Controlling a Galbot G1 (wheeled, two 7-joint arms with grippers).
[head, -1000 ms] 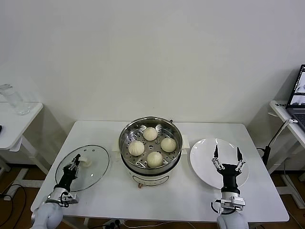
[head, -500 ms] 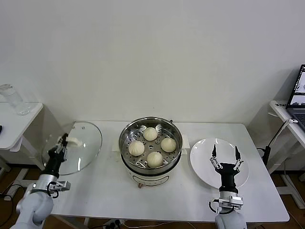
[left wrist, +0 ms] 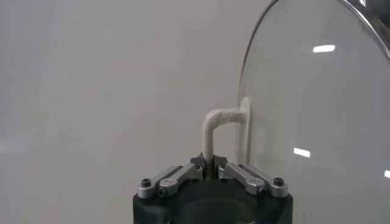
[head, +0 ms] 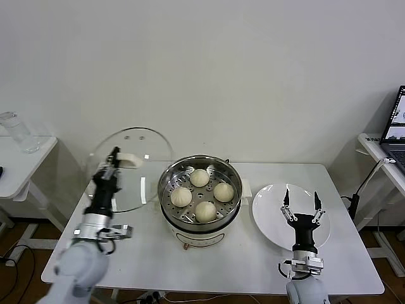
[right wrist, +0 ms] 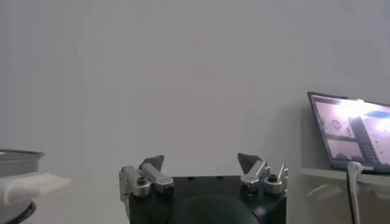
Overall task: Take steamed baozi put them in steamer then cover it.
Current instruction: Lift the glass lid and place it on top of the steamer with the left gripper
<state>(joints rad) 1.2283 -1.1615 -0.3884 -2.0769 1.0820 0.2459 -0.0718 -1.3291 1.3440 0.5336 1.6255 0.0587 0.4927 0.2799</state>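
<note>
So all four steamed baozi were already sitting in the steamer, spread around the perforated tray inside the shiny pot in the middle of the counter, which to me meant the loading part was done and it was down to the covering step. The left gripper was up in the air just to the left of the pot, clamped tight on the white handle of the glass lid, and the lid was hanging roughly level, tilted a little rather than flat, close to the pot's rim but not over it. The right gripper was parked over the white plate on the right side, jaws spread wide with nothing in them, plate bare. I figured the next bit would need the left arm to swing the lid across until it was centred over the pot, tip it flat, then lower it so the rim seats evenly all round. A lid held only by a thin handle like that looked easy to land crooked.
</note>
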